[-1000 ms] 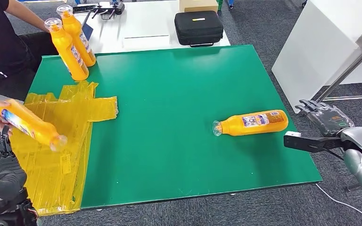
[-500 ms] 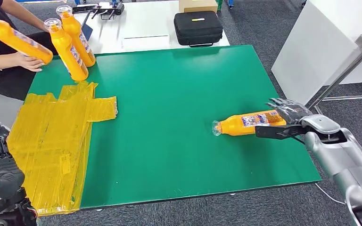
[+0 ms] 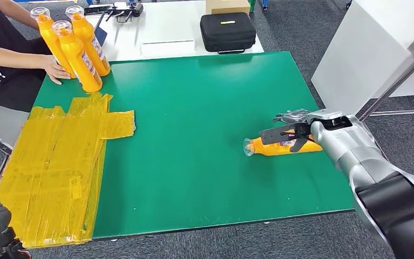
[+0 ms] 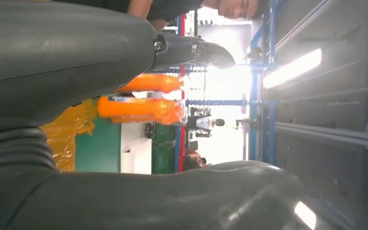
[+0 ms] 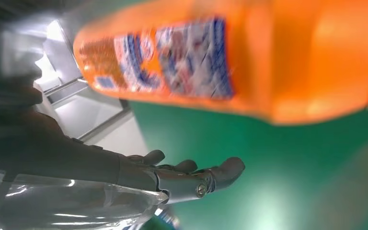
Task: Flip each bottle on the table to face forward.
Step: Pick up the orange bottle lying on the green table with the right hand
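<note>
Your right hand [image 3: 290, 133] sits over the lying bottle [image 3: 269, 145] on the green worktop [image 3: 194, 108], fingers spread across its body; you cannot tell whether they grip it. Left of that bottle lies the yellow plastic sheet [image 3: 59, 162]. Beyond it three bottles [image 3: 73, 46] stand upright by a person's hand [image 3: 56, 70]; your left hand [image 4: 124, 120] looks open.

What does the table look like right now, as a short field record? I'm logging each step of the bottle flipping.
lying bottle: orange plastic bottle on its side on the green table mat, cap end towards the yellow film
right hand: right hand over that bottle, fingers spread, not yet closed
upright bottles: three orange bottles at the far left corner
person: a hand touching one of them
yellow plastic film: on the mat's left side
</note>
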You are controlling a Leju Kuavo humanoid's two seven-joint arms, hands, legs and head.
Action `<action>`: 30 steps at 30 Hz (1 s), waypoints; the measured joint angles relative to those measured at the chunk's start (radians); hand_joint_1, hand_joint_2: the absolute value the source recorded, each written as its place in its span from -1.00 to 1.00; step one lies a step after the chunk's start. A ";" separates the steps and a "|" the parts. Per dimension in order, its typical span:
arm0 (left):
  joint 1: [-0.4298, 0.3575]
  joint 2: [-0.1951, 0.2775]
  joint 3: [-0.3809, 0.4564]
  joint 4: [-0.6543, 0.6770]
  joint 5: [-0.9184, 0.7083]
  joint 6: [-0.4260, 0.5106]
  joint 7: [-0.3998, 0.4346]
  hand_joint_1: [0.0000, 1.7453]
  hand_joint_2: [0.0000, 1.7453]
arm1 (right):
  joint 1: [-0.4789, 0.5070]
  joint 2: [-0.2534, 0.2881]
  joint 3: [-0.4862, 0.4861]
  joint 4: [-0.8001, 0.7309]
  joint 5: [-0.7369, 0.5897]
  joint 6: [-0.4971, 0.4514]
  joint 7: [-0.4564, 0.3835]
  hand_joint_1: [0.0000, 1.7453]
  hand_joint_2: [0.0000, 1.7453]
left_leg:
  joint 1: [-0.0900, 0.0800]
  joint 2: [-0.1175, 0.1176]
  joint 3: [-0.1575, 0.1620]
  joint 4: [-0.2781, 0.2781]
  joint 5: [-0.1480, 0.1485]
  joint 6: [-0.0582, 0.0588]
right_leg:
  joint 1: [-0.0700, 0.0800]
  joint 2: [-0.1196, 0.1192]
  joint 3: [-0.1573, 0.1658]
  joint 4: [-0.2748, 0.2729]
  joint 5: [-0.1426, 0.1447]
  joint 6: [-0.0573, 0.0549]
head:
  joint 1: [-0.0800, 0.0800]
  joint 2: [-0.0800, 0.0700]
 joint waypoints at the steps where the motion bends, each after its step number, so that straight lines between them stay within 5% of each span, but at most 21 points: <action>1: 0.005 -0.005 0.009 -0.007 0.000 -0.003 0.000 -1.00 -1.00 | -0.014 0.008 0.015 0.016 -0.008 0.024 -0.013 -1.00 1.00 | 0.000 0.000 0.000 0.000 0.000 0.000 | 0.000 0.000 0.000 0.000 0.000 0.000 | 0.000 0.000; 11: 0.064 -0.053 0.084 -0.065 -0.009 -0.051 0.001 -1.00 -1.00 | -0.152 -0.004 0.076 0.057 -0.135 0.143 -0.125 -1.00 1.00 | 0.000 0.000 0.000 0.000 0.000 0.000 | 0.000 0.000 0.000 0.000 0.000 0.000 | 0.000 0.000; 23: 0.068 -0.101 0.113 -0.087 -0.015 -0.069 0.014 -1.00 -1.00 | -0.221 -0.022 0.165 0.057 -0.152 0.136 -0.086 -1.00 1.00 | 0.000 0.000 0.000 0.000 0.000 0.000 | 0.000 0.000 0.000 0.000 0.000 0.000 | 0.000 0.000; 30: 0.054 -0.132 0.147 -0.106 -0.018 -0.066 0.030 -1.00 -1.00 | -0.231 0.010 0.268 0.081 -0.189 0.163 -0.056 -1.00 1.00 | 0.000 0.000 0.001 0.000 0.000 0.000 | 0.000 0.000 0.000 0.000 0.000 0.000 | 0.000 0.000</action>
